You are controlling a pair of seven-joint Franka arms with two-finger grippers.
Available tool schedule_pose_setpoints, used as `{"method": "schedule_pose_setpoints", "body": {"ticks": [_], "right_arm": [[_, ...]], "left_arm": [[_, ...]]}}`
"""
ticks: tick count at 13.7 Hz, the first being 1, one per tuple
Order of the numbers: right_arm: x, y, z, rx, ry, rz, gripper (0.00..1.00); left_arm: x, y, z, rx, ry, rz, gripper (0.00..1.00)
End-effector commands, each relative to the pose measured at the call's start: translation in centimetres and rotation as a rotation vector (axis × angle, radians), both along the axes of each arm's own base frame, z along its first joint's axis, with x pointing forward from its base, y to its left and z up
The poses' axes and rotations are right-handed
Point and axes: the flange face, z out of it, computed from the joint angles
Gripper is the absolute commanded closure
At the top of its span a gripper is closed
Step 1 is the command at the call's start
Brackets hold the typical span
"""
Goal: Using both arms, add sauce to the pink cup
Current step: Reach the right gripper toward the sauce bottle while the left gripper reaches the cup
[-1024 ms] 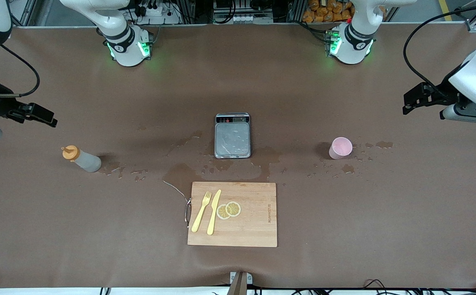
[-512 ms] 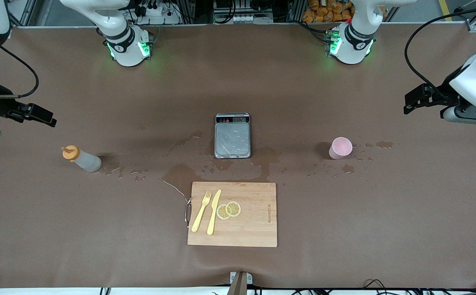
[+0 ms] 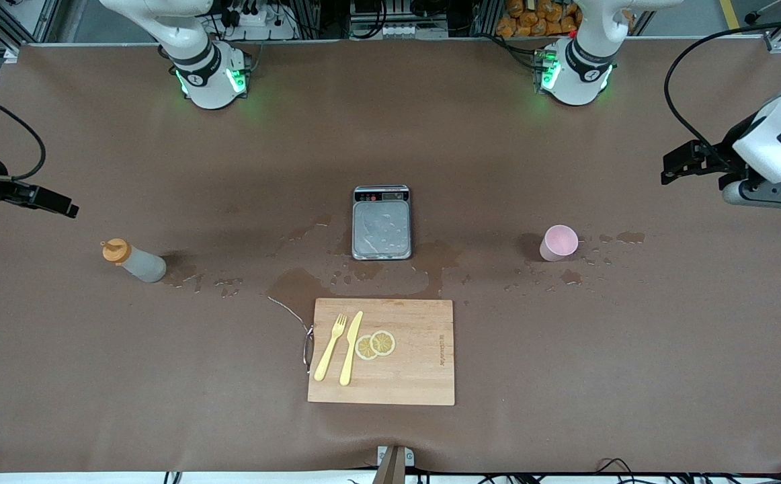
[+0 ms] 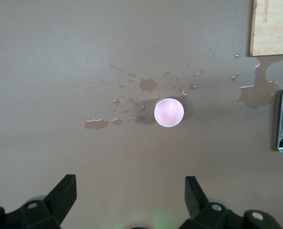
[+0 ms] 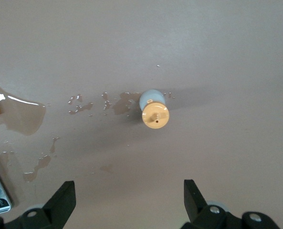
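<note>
Hovering with fingers apart, the right gripper hangs above the sauce, the left gripper above the pink cup; both stand untouched on the surface, nothing poured.

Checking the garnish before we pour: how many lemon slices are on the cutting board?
2, overlapping on the cutting board: one lemon slice beside the knife, the other partly over it. None hidden that I can see.

The sauce stands upright, orange-capped, toward the right arm's end of the table; the pink cup stands upright toward the left arm's end.
</note>
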Motion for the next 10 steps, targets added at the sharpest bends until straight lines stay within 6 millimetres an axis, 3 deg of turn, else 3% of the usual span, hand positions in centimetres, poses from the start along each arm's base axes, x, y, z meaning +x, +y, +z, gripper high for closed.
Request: {"method": "schedule_pose_setpoints", "body": {"ticks": [1,3,5,7,9,10], "right_arm": [[0.4,-1.8,-0.9,0.004,0.013,-0.035,0.00],[0.9,-3.5,-0.9,-0.013,0.012,-0.053,0.00],[1.0,-6.5,0.2,-0.002,-0.011,-0.121,0.00],[0.8,-8.0,0.1,-0.009,-0.014,-0.154,0.00],[0.3,-10.8,-0.4,0.035,-0.010,-0.342,0.00],[0.4,-11.2,-1.2,0.039,0.009,-0.372,0.00]], "left_arm": [[-0.4,0.2,-0.4,0.021,0.017,0.003,0.00],[-0.5,0.2,-1.1,0.024,0.033,0.002,0.00],[-0.5,0.4,-1.1,0.030,0.032,0.003,0.00],[-0.4,1.1,-1.7,0.034,0.043,0.015,0.00],[-0.6,0.9,-2.0,0.034,0.050,0.012,0.00],[-0.7,0.4,-2.6,0.035,0.062,0.003,0.00]]}}
